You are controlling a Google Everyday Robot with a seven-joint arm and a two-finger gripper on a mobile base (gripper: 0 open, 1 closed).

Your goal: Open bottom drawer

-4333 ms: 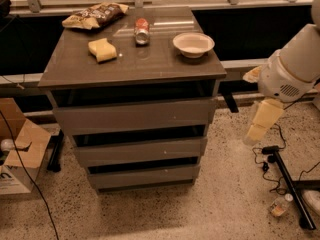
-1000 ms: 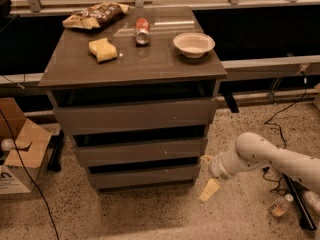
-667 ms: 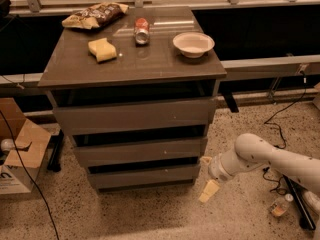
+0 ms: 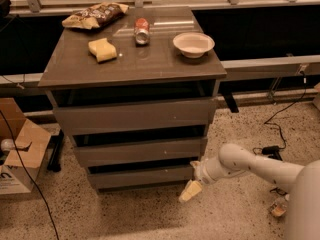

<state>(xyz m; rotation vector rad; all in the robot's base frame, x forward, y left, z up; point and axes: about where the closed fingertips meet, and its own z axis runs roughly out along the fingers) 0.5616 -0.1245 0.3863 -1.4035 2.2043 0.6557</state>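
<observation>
The bottom drawer (image 4: 142, 176) is the lowest of three flat grey-brown fronts on the cabinet and sits about flush with the fronts above it. My gripper (image 4: 192, 184) is low near the floor at the drawer's right end, on the white arm (image 4: 240, 165) reaching in from the right. One pale yellow finger (image 4: 190, 191) points down and left toward the floor just in front of the drawer's right corner. Whether it touches the drawer front does not show.
On the cabinet top (image 4: 75, 66) lie a chip bag (image 4: 95, 15), a yellow sponge (image 4: 102, 49), a tipped can (image 4: 142, 31) and a white bowl (image 4: 193, 44). A cardboard box (image 4: 17, 154) stands at the left. Cables (image 4: 272, 146) lie on the speckled floor at the right.
The arm came down from high at the right to the bottom drawer's right corner. Over the last second it has shifted left along the drawer's front, and the drawer has not visibly moved.
</observation>
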